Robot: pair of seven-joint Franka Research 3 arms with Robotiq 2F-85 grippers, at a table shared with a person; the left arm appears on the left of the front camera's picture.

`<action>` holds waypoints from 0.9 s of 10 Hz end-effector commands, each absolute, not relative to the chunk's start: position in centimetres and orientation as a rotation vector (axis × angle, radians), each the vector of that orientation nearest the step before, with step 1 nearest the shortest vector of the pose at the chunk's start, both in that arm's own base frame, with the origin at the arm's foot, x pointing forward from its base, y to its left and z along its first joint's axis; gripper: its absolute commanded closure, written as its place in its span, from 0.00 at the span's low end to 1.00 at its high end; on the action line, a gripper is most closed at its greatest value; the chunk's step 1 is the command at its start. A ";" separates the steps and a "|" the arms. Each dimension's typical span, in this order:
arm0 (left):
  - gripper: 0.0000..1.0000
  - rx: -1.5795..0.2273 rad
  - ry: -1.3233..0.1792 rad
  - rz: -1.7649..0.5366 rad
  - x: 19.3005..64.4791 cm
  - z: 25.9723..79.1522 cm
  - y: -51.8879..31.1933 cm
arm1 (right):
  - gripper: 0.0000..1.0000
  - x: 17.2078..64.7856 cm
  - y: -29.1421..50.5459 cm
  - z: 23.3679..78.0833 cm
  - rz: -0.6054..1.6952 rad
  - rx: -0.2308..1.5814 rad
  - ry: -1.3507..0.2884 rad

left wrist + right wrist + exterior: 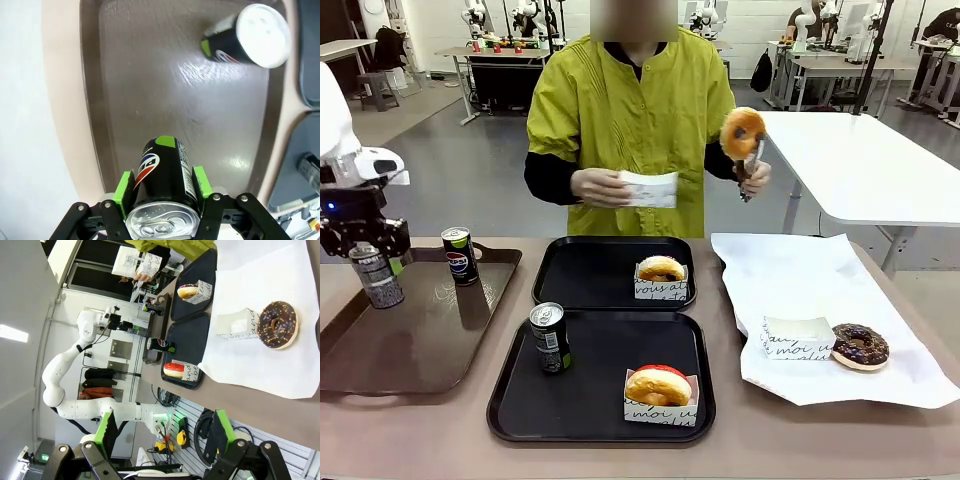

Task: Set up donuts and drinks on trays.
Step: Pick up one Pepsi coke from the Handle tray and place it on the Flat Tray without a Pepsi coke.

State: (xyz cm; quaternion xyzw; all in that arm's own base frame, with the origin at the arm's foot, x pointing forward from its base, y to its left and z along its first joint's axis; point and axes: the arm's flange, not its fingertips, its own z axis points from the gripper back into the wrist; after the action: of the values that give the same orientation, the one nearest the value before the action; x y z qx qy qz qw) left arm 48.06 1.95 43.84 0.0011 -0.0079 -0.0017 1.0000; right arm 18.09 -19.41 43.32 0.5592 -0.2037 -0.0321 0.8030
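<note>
Front: the left tool (pixel 375 250) pinches a drink can (pixel 378 280) at the brown tray (pixel 420 350). Next, I reckon, it carries it to the far black tray (pixel 580 275), which lacks a drink. Left wrist: green pads (pixel 124 189) clamp the can's sides. Right wrist: the right tool (pixel 162 440) is spread and empty, with the chocolate donut (pixel 276 324) on paper (pixel 260 270).

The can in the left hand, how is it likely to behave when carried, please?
The can looks rigid metal, so the left hand probably won't crush it. Its glossy round wall, pinched by two green pads, might slip or swivel. Tall and slim, it could tip when set down.
</note>
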 end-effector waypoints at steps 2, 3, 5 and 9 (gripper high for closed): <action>1.00 -0.002 -0.047 0.001 43.7 50.2 0.6 | 0.00 18.4 -19.5 43.5 -0.058 1.218 -0.463; 1.00 -0.003 -0.061 -0.007 42.6 51.7 0.5 | 0.00 18.4 -19.5 43.5 -0.058 1.218 -0.463; 1.00 -0.014 -0.064 -0.022 40.5 54.0 0.3 | 0.00 18.4 -19.5 43.5 -0.058 1.218 -0.463; 1.00 0.002 -0.056 -0.025 40.5 54.5 0.6 | 0.00 18.4 -19.5 43.5 -0.058 1.218 -0.463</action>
State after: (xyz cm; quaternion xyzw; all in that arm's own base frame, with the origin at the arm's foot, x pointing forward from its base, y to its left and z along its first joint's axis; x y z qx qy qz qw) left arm 39.96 0.65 54.71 0.0010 -0.0231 -0.0063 0.9997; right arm 18.12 -19.40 43.30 0.5592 -0.2032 -0.0320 0.8031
